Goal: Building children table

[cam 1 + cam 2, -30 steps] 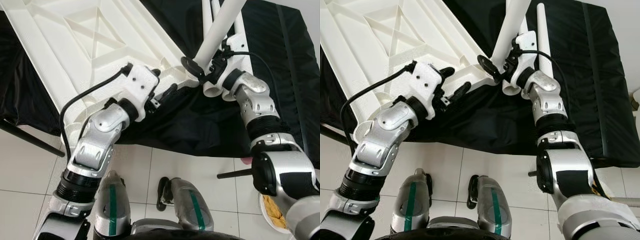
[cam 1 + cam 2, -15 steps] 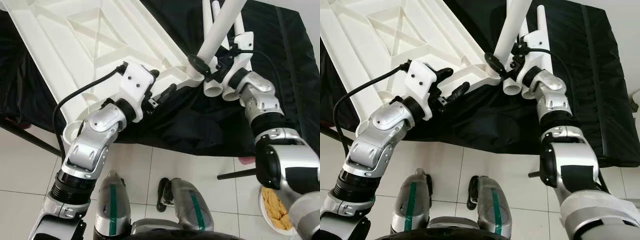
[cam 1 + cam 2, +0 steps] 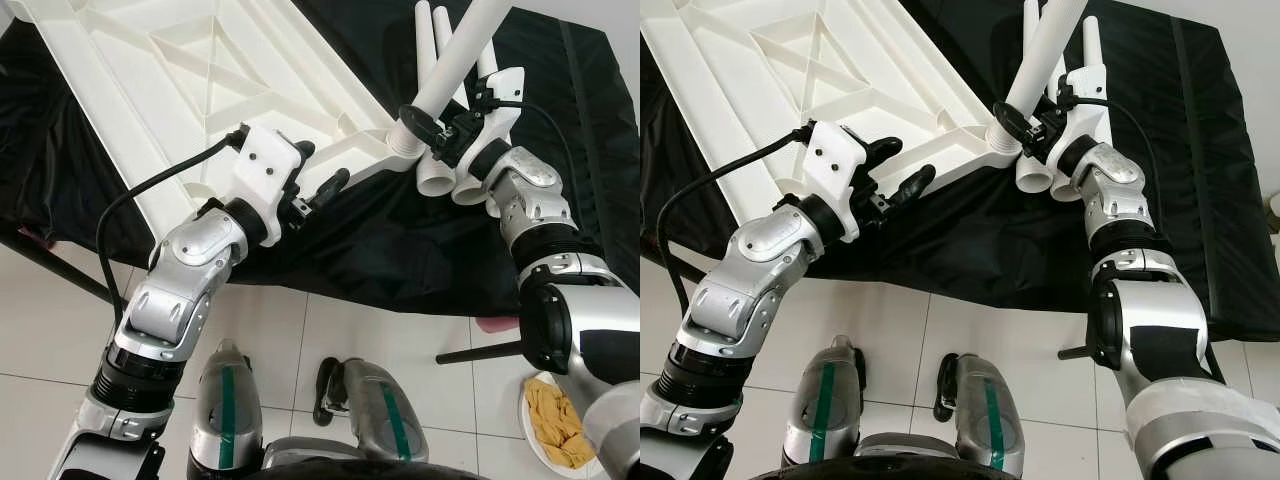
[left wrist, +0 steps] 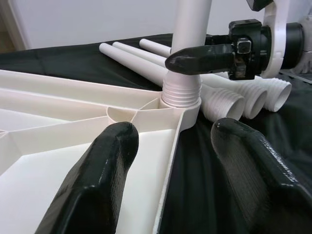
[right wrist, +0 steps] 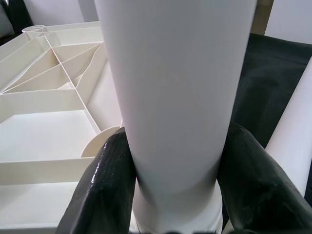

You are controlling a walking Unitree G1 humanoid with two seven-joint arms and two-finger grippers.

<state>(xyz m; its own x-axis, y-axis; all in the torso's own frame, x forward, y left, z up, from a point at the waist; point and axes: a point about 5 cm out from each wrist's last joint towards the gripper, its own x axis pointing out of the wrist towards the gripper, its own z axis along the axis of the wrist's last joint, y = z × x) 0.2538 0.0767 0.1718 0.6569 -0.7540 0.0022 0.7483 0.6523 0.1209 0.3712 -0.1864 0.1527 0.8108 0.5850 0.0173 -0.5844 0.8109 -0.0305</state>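
The white plastic tabletop lies underside up on a black cloth. A white tubular leg stands tilted in the tabletop's near corner socket. My right gripper is shut on the leg just above its ribbed end, with its fingers on both sides of the tube. My left gripper is open beside the tabletop's near rim, a short way left of that socket. Its fingers hold nothing; one hangs over the ribbed underside, the other over the cloth.
Several spare white legs lie on the black cloth just right of the socket. Below is tiled floor with my feet, a black rod and a plate of yellow pieces at the lower right.
The right gripper, the leg and the tabletop corner have drifted slightly right and away. The left gripper stays open by the rim.
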